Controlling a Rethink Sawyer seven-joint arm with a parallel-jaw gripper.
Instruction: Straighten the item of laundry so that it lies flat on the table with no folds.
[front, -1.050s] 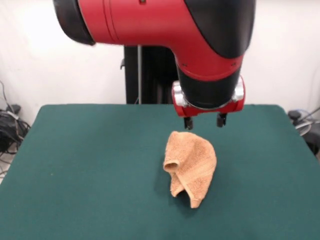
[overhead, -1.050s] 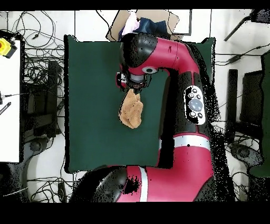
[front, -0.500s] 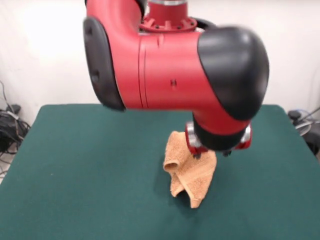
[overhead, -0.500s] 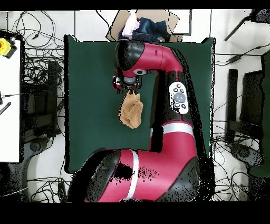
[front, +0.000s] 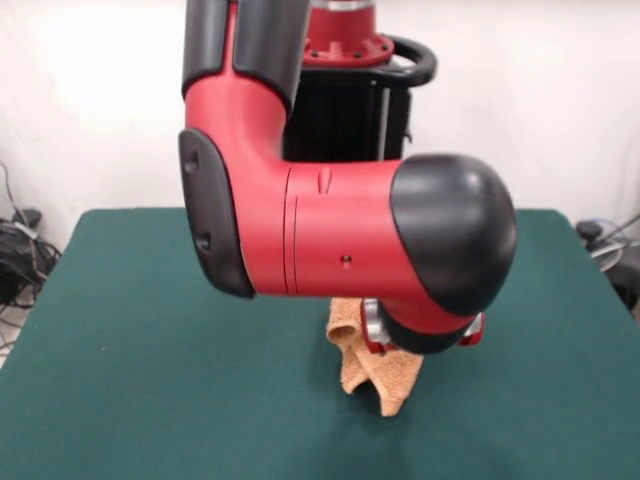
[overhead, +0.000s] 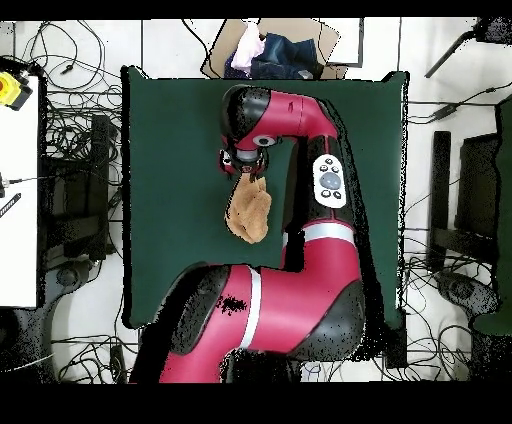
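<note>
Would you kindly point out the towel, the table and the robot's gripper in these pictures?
towel (front: 382, 378): front view, on the crumpled part showing below the arm.
table (front: 150, 380): front view, on bare green top left of the towel.
gripper (overhead: 243, 168): overhead view, at the wrist end above the towel's edge.

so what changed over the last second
The arm's tool came down from above the table onto the far end of the crumpled towel. Whether it has taken hold is hidden. The towel lies bunched in the same spot.
</note>
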